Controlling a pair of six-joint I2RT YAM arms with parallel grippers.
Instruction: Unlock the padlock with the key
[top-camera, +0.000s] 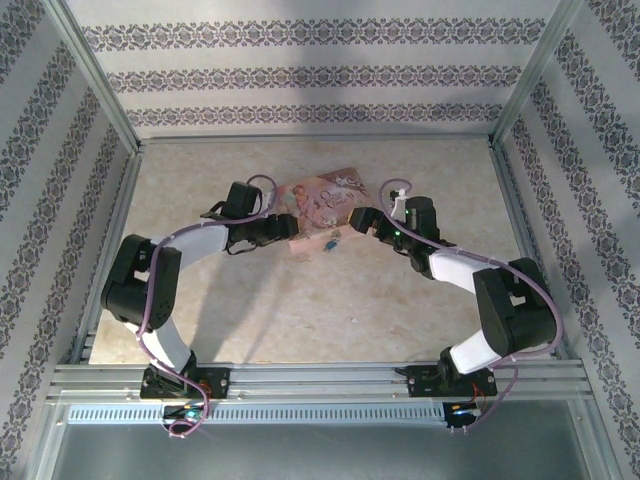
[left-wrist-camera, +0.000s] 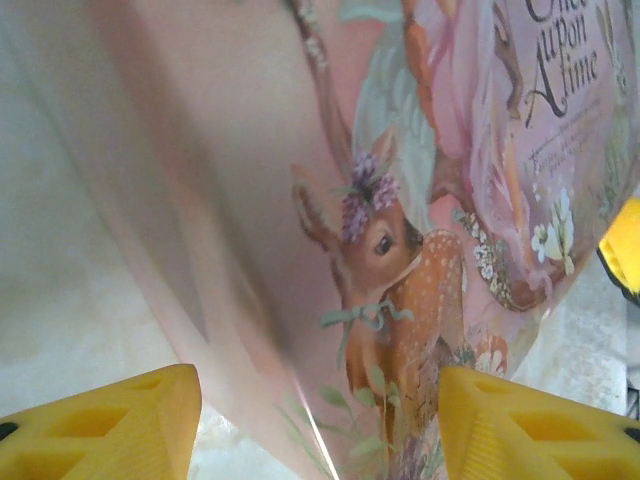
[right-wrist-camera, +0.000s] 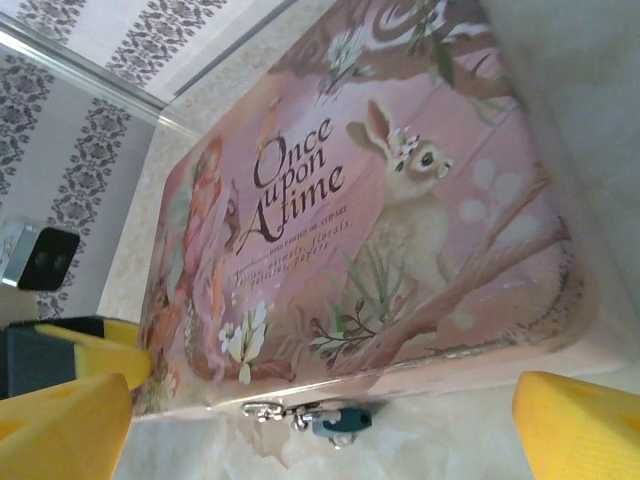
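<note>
Pink and flat, the illustrated box (top-camera: 322, 200) with its deer, rabbit and "Once upon a time" lettering lies lid-up on the pale mottled surface (top-camera: 300, 320) between the two arms. Its small teal and silvery metal padlock (right-wrist-camera: 340, 420) hangs from a silvery clasp (right-wrist-camera: 268, 410) on the box's side wall. I cannot tell whether it rests on the surface or sits just above it. The placing makes sense. The lock is fastened to the box, so it can only be reached low down at that edge, and the box must be kept from sliding while the lock is worked.

The right jaws stand wide open and empty, low beside the box and facing the wall with the clasp. The padlock sits just ahead of them, roughly midway between the two yellow fingers (right-wrist-camera: 580, 420), touching neither. The left jaws are only partly open, with nothing gripped. The pictured lid and one edge of the box lie ahead of and between their own fingers (left-wrist-camera: 100, 430), and I cannot tell whether either finger touches the box.

I judge that the left jaws are placed to close on the box and steady it while the right jaws line up on the lock. Where the key is I cannot tell. Neither pair of jaws carries one, so unlocking has not begun.
</note>
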